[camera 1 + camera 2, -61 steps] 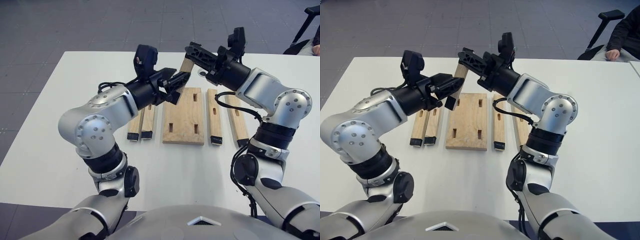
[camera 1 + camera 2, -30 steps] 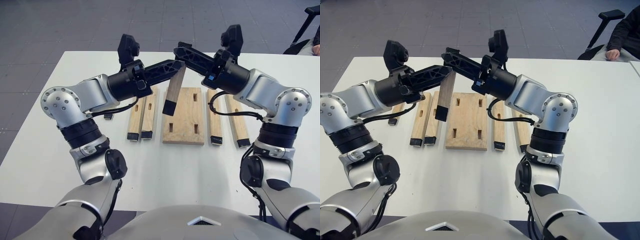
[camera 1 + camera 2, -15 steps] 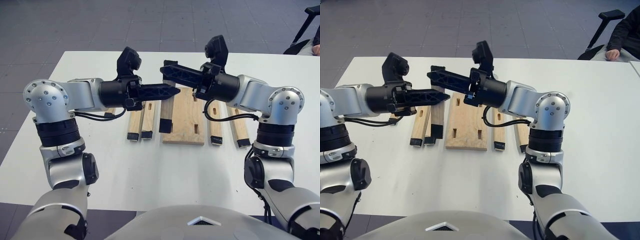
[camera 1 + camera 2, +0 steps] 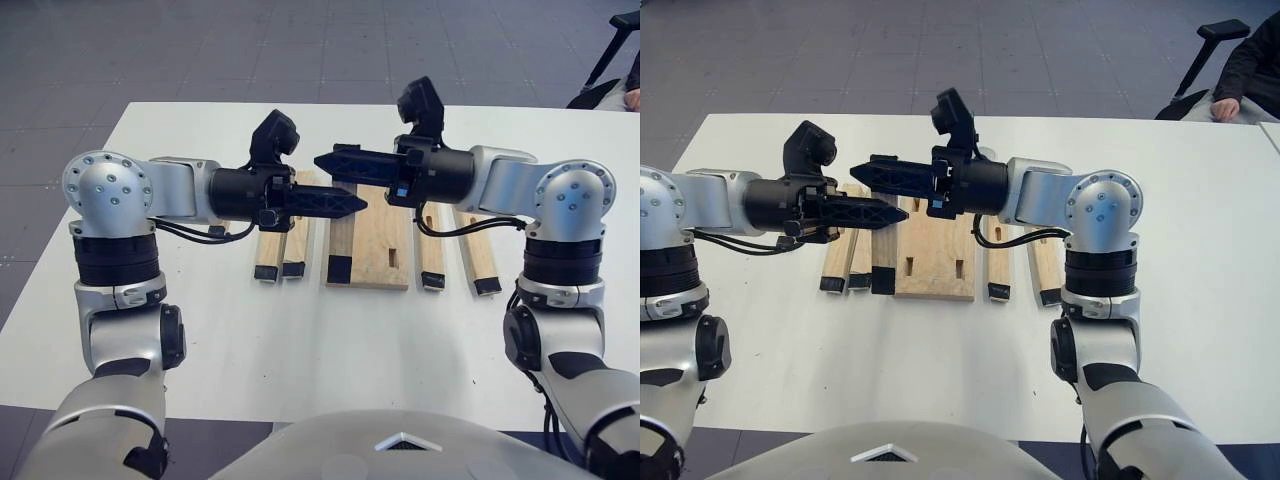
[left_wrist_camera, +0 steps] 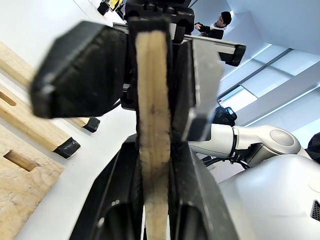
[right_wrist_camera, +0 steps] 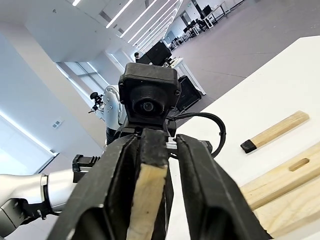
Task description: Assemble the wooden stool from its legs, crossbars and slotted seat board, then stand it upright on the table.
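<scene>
Wooden crossbar (image 4: pixel 341 238), pale, black-capped ends, upright at seat board (image 4: pixel 378 262) L edge; L gripper (image 4: pixel 352 205) clenched on it, R gripper (image 4: pixel 326 161) opening to let go.

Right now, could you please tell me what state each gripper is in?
Left gripper: closed on the upright wooden crossbar.
Right gripper: opening to let go of the same crossbar.

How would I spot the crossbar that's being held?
On the white table, find the seat board. At its left edge is the crossbar. Only it is clamped by the left gripper; the legs lie loose.
</scene>
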`<action>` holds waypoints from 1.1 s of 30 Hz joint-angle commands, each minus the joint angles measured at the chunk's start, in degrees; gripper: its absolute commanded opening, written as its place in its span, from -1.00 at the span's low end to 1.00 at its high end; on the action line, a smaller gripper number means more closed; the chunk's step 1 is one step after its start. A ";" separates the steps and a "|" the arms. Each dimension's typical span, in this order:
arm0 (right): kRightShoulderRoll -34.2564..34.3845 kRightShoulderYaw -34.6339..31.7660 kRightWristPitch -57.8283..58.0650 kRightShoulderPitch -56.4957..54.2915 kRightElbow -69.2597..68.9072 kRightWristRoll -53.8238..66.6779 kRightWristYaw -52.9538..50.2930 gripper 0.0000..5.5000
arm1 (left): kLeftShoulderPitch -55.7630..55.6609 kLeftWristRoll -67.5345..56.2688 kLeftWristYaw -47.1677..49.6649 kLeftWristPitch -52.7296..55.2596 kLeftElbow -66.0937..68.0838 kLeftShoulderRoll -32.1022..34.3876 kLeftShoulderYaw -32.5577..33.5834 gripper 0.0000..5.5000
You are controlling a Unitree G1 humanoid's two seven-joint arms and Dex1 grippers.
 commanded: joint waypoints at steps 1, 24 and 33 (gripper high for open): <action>-2.80 -1.07 -0.09 0.35 -0.14 -1.85 1.58 -0.21 | 0.75 1.78 -0.85 -1.68 0.35 1.19 1.00 -0.85; -2.61 -3.10 -25.70 7.36 -9.27 -32.50 -18.72 0.79 | 23.29 47.54 43.53 -40.45 -19.97 -14.34 0.66 -0.85; 1.32 -1.80 -30.32 12.68 -12.56 -39.86 -21.97 0.79 | 29.12 58.64 45.11 -60.57 -14.06 -18.87 0.25 -0.85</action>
